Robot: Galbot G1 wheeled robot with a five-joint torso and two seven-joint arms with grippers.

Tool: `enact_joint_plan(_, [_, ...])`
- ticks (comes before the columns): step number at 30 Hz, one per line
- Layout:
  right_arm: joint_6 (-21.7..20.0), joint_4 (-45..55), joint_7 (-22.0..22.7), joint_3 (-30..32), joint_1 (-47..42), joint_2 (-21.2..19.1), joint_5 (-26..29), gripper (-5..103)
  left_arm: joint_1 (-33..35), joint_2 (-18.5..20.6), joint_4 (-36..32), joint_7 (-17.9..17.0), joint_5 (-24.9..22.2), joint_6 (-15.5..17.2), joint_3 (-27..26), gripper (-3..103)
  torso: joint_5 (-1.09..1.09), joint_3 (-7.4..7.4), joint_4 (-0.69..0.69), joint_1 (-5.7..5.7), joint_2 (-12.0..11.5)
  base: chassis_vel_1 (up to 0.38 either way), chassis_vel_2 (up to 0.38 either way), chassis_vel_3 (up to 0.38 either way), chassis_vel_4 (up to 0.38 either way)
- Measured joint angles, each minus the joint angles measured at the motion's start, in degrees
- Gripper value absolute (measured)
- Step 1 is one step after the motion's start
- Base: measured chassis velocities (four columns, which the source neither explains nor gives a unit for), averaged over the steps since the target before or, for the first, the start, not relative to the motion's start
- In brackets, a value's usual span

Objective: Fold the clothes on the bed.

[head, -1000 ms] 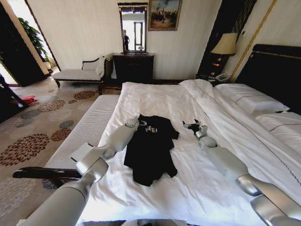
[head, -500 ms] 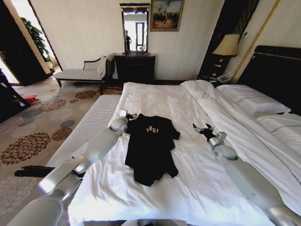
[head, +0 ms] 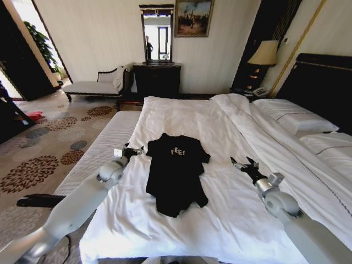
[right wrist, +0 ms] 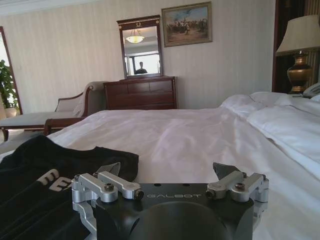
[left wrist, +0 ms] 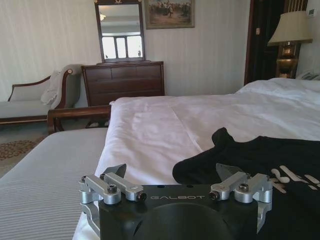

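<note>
While the black T-shirt (head: 176, 171) lies flat at the centre of the head view, on the white duvet of the bed (head: 231, 220), both arms are out wide of it and neither is touching cloth. Over at centre-left, the left gripper (head: 131, 151) hovers off the shirt's left sleeve, near the duvet's edge above the narrow white bench (head: 93, 159); its own wrist camera shows the fingers (left wrist: 116, 173) spread apart with nothing between them and the shirt's dark sleeve (left wrist: 235, 155) lying just beyond. At centre-right, the right gripper (head: 245, 164) sits well apart from the shirt's right side, over bare duvet, and its wrist camera shows the jaws spread wide too, with the shirt (right wrist: 45, 175) off in the lower left of that picture. The shirt itself looks part-way there at best: collar and the white lettering (head: 177, 152) face up toward the top of the frame, the body runs down toward the bottom, and the hem is bunched and uneven. I'd call this a regrasp pause, with no fold in hand right now. Next move, as I read it, calls for both grippers to close in on the shirt's bottom end, pinching only the black fabric and not the duvet underneath, then carrying it evenly so the fold lands square.
</note>
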Motion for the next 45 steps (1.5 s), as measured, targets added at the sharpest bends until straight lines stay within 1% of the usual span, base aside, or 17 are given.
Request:
enact_joint_plan(2, [0.5, 3.0, -1.1, 2.2, -4.7, 1.0, -0.2, 100, 4.9, 1.3, -2.7, 0.8, 0.6, -1.3, -2.5, 100, 0.03, 0.01, -0.03, 0.01, 0.0, 0.0, 0.0, 0.0, 0.0])
enact_joint_plan(5, [0.7, 5.0, -1.5, 3.4, -7.3, 1.9, -0.3, 100, 8.2, 1.7, -4.4, 1.4, 1.2, -1.9, -4.2, 100, 0.01, 0.01, -0.03, 0.02, 0.0, 0.0, 0.0, 0.0, 0.0])
enact_joint_plan(7, [0.7, 8.5, -1.6, 5.3, -11.3, 3.3, -0.3, 100, 13.4, 1.6, -6.9, 2.5, 2.8, -2.9, -8.3, 100, 0.04, 0.0, -0.02, 0.01, 0.0, 0.0, 0.0, 0.0, 0.0])
enact_joint_plan(8, [0.7, 8.5, -1.6, 5.3, -11.3, 3.3, -0.3, 100, 13.4, 1.6, -6.9, 2.5, 2.8, -2.9, -8.3, 100, 0.04, 0.0, -0.02, 0.01, 0.0, 0.0, 0.0, 0.0, 0.0])
enact_joint_plan(11, [0.7, 12.8, -2.2, 8.1, -17.1, 5.3, -1.0, 100, 20.4, -0.2, -9.9, 4.4, 5.2, -4.0, -13.7, 100, 0.02, 0.0, -0.02, 0.01, 0.0, 0.0, 0.0, 0.0, 0.0])
enact_joint_plan(13, [0.7, 13.7, -2.3, 8.6, -18.4, 5.8, -1.0, 100, 21.9, -0.6, -10.4, 4.8, 5.6, -4.2, -14.6, 100, 0.03, 0.0, -0.03, 0.01, 0.0, 0.0, 0.0, 0.0, 0.0])
enact_joint_plan(16, [0.7, 16.6, -2.9, 9.5, -23.4, 7.9, -1.8, 100, 29.4, -3.1, -12.8, 6.5, 7.3, -5.0, -19.1, 100, 0.03, 0.01, -0.02, 0.02, 0.0, 0.0, 0.0, 0.0, 0.0])
enact_joint_plan(17, [0.7, 16.6, -2.9, 9.5, -23.4, 7.9, -1.8, 100, 29.4, -3.1, -12.8, 6.5, 7.3, -5.0, -19.1, 100, 0.03, 0.01, -0.02, 0.02, 0.0, 0.0, 0.0, 0.0, 0.0])
enact_joint_plan(21, [0.0, 18.8, -3.1, 7.6, -26.9, 10.1, -2.4, 100, 36.2, -4.5, -14.8, 8.7, 8.7, -6.3, -23.2, 100, 0.03, 0.01, -0.01, 0.01, 0.0, 0.0, 0.0, 0.0, 0.0])
enact_joint_plan(24, [-0.6, 19.3, -3.2, 6.3, -27.7, 10.4, -2.6, 100, 38.1, -4.7, -15.6, 9.0, 8.8, -6.5, -24.6, 100, 0.02, 0.0, -0.01, 0.01, 0.0, 0.0, 0.0, 0.0, 0.0])
enact_joint_plan(27, [-1.8, 20.4, -4.2, 4.0, -29.0, 10.1, -2.5, 100, 40.5, -5.3, -17.2, 9.3, 8.8, -6.7, -26.4, 100, 0.04, 0.01, -0.02, 0.02, 0.0, 0.0, 0.0, 0.0, 0.0])
enact_joint_plan(33, [-3.4, 20.4, -7.1, 1.1, -28.9, 7.9, -1.1, 100, 42.7, -6.4, -18.5, 9.5, 9.5, -7.0, -26.8, 100, 0.02, 0.01, -0.01, 0.02, 0.0, 0.0, 0.0, 0.0, 0.0])
enact_joint_plan(38, [-6.6, 19.4, -9.9, -1.1, -26.0, 5.1, 9.7, 100, 43.1, -7.0, -18.3, 9.4, 11.7, -7.1, -25.0, 100, 0.03, 0.02, -0.02, 0.02, 0.0, 0.0, 0.0, 0.0, 0.0])
enact_joint_plan(39, [-6.6, 19.4, -9.9, -1.1, -26.0, 5.1, 9.7, 100, 43.1, -7.0, -18.3, 9.4, 11.7, -7.1, -25.0, 100, 0.03, 0.02, -0.02, 0.02, 0.0, 0.0, 0.0, 0.0, 0.0])
enact_joint_plan(41, [-9.1, 18.3, -10.1, -1.7, -23.7, 3.8, 15.0, 100, 42.7, -6.7, -18.4, 9.0, 12.1, -7.1, -24.0, 100, 0.03, 0.02, 0.0, 0.02, 0.0, 0.0, 0.0, 0.0, 0.0])
enact_joint_plan(44, [-10.7, 17.3, -10.0, -2.0, -22.7, 3.3, 17.2, 100, 41.7, -6.0, -18.4, 8.4, 12.1, -6.8, -22.8, 100, 0.04, 0.02, 0.01, 0.03, 0.0, 0.0, 0.0, 0.0, 0.0])
enact_joint_plan(45, [-11.4, 16.7, -9.9, -2.3, -22.7, 3.3, 18.5, 100, 40.6, -5.3, -18.5, 8.0, 12.1, -6.6, -21.6, 100, 0.04, 0.02, -0.02, 0.03, 0.0, 0.0, 0.0, 0.0, 0.0])
